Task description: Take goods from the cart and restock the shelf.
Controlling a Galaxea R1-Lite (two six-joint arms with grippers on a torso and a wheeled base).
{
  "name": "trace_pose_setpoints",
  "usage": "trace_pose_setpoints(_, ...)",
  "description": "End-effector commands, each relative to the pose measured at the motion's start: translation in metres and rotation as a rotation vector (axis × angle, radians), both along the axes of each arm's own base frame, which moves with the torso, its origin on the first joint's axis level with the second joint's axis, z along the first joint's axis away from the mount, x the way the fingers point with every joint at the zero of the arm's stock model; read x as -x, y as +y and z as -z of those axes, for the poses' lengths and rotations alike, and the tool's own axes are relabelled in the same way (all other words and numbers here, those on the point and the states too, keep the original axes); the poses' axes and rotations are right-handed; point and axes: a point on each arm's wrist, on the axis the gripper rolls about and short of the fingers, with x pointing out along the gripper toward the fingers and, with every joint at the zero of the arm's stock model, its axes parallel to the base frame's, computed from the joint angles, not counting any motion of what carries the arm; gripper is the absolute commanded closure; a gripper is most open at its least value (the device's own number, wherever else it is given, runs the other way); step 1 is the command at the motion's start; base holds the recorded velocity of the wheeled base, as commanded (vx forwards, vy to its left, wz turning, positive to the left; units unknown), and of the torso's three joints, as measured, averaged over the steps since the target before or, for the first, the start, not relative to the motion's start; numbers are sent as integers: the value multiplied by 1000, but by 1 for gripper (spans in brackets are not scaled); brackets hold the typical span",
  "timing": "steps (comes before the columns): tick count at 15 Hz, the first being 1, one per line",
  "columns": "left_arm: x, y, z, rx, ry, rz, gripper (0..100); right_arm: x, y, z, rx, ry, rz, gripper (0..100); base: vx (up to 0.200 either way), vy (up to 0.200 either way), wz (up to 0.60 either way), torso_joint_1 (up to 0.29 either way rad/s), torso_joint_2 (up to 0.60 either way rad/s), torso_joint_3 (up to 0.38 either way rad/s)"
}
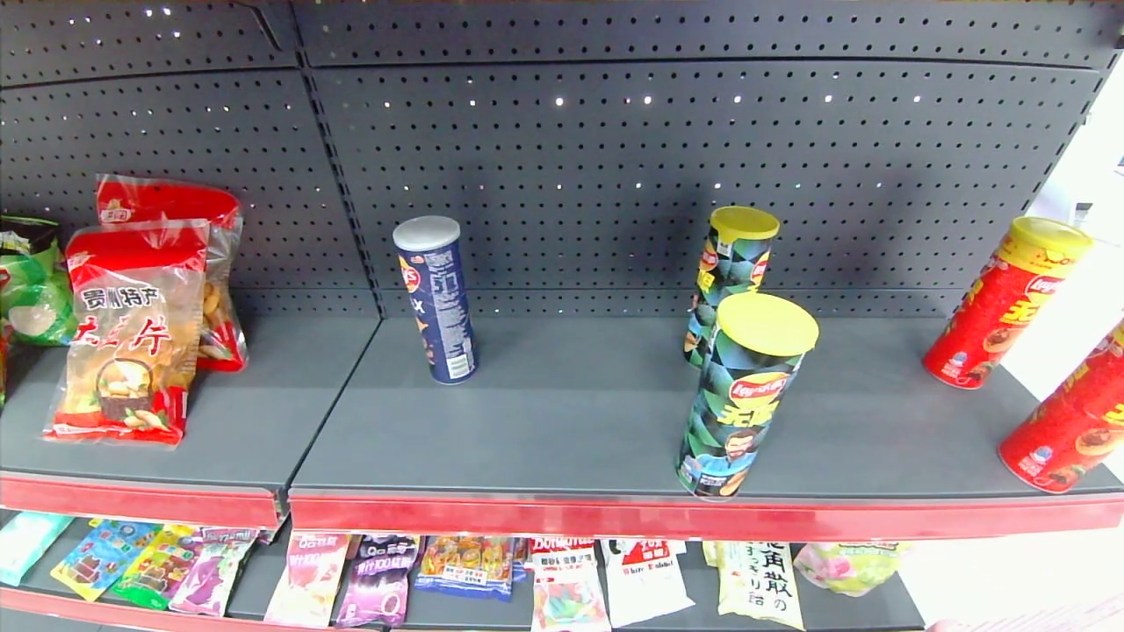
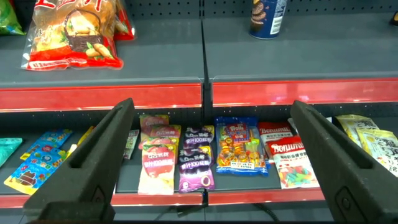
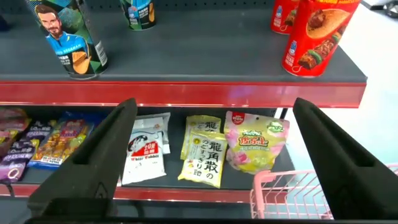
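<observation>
The pink cart (image 3: pixel 256 193) shows low at the near right, below the shelf (image 1: pixel 571 421). Nothing is in hand, so I judge this the fetching step. The left gripper (image 2: pixel 211 106) and right gripper (image 3: pixel 216 104) both gape wide and empty, facing the shelf front. Next, an arm must drop to the cart and grasp an item. The shelf holds one blue can (image 1: pixel 436 298), two green cans (image 1: pixel 746 395) and two red cans (image 1: pixel 1005 303).

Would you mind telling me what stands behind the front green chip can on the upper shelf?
A second green can with a yellow lid stands behind the front green can, then the perforated back panel. The second can's lower part is covered.
</observation>
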Motion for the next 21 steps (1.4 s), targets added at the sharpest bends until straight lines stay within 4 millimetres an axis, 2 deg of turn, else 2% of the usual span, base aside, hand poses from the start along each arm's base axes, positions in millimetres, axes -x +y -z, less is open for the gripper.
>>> trace_pose_setpoints(1, 0, 0, 0, 0, 1, 1, 0, 0, 0, 0, 0, 0, -1, 0, 0, 0, 0, 0, 0, 0)
trace_pose_setpoints(4, 0, 0, 0, 0, 1, 1, 0, 0, 0, 0, -2, 0, -1, 0, 0, 0, 0, 0, 0, 0)
trace_pose_setpoints(10, 0, 0, 0, 2, 1, 1, 0, 0, 0, 0, -3, 0, -2, 0, 0, 0, -600, 7, 0, 4)
trace_pose_setpoints(18, -1, 0, 0, -9, 10, 16, 0, 0, 0, 0, -2, 0, -2, 0, 0, 0, 0, 0, 0, 0)
trace_pose_setpoints(21, -1, -2, -1, -34, 12, 73, 0, 0, 0, 0, -2, 0, -2, 0, 0, 0, 0, 0, 0, 0)
